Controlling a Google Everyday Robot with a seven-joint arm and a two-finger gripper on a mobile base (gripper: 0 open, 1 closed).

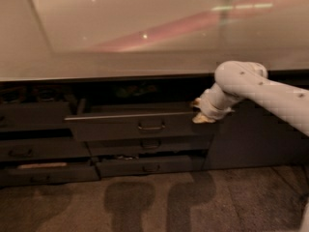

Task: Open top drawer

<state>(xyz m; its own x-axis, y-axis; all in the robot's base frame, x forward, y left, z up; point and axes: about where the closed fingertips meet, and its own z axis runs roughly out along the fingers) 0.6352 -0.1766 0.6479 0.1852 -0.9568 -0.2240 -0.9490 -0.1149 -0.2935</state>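
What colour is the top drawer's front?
Dark grey, seen in the camera view; the top drawer is pulled out, with the gripper at its right end.

At centre right, the cream-white gripper (199, 111) sits beside the dark grey top drawer (120, 128). The pale beige countertop (96, 33) above carries a pink streak; the floor (241, 197) is speckled brown.
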